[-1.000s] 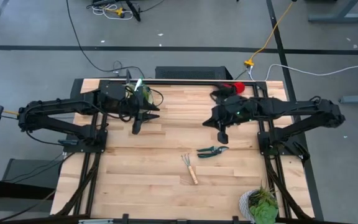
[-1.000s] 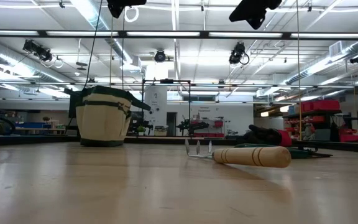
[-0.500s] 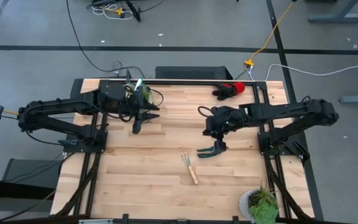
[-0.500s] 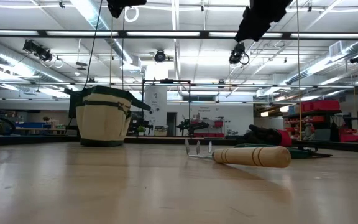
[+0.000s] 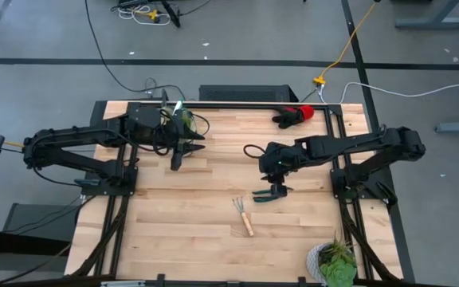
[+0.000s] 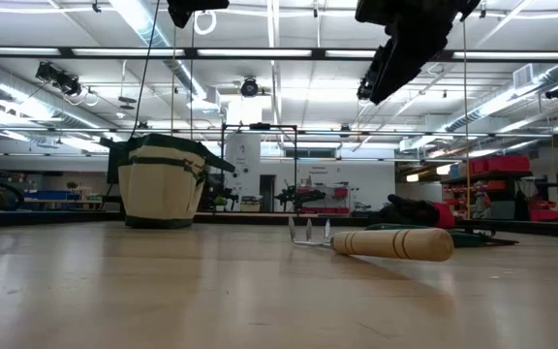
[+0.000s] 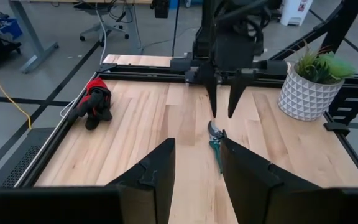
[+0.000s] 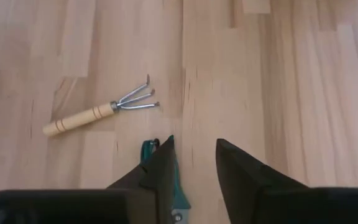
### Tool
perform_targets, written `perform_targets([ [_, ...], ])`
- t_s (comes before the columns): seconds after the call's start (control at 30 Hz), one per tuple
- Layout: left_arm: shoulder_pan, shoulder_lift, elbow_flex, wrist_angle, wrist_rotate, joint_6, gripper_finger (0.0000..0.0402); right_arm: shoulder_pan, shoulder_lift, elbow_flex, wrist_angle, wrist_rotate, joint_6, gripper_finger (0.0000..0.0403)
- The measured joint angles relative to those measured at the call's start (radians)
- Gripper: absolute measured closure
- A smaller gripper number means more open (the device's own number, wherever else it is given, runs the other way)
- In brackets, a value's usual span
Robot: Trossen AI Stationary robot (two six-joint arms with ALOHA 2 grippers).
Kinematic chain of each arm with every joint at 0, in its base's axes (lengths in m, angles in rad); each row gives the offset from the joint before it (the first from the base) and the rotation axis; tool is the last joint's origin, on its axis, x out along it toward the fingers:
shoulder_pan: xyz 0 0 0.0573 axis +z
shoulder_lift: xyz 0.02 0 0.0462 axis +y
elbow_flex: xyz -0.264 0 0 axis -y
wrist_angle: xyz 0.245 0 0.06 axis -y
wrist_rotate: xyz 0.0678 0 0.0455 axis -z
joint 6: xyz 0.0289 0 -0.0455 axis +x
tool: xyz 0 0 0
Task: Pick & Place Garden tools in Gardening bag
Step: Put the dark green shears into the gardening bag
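1. Pale wooden planks make up the worktop, which carries the tools and the bag.
2. The right end effector points down directly over the pruning shears near the middle of the worktop. Its fingers stand apart with a narrow gap and hold nothing; in the right wrist view the shears' teal handle shows beside one finger.
3. A wooden-handled rake lies flat just beside the shears, toward the front edge, tines toward the middle.
4. The beige bag stands upright at the back of the worktop on the left side, under the left arm.
5. The left end effector hangs above the worktop beside the bag, fingers parted and empty.
6. Red-and-black gloves lie at the back right edge, well apart from the shears.
7. A potted plant sits at the front right corner.
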Motion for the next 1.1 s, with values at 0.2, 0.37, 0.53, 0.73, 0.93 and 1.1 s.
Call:
perform_targets([
  [0.2,0.000,0.000,0.000,0.000,-0.014,0.000,0.0268,0.000,0.045,0.000,-0.002,0.000,0.000,0.0242],
  [0.37,0.000,0.000,0.000,0.000,-0.015,0.000,0.0268,0.000,0.079,0.000,-0.003,-0.001,0.000,0.0215],
  [0.53,0.000,0.000,0.000,0.000,-0.015,-0.001,0.0268,0.000,0.087,0.000,-0.020,0.000,-0.005,0.0198],
  [0.73,0.000,0.000,0.000,0.002,-0.015,0.000,0.0268,0.010,0.086,-0.039,-0.008,0.000,-0.010,0.0196],
  [0.93,0.000,0.000,0.000,0.003,-0.014,-0.003,0.0268,0.045,0.086,-0.152,0.062,-0.003,-0.010,0.0201],
  [1.1,0.000,0.000,0.000,0.003,-0.014,-0.006,0.0268,0.066,0.086,-0.221,0.140,-0.003,-0.009,0.0202],
])
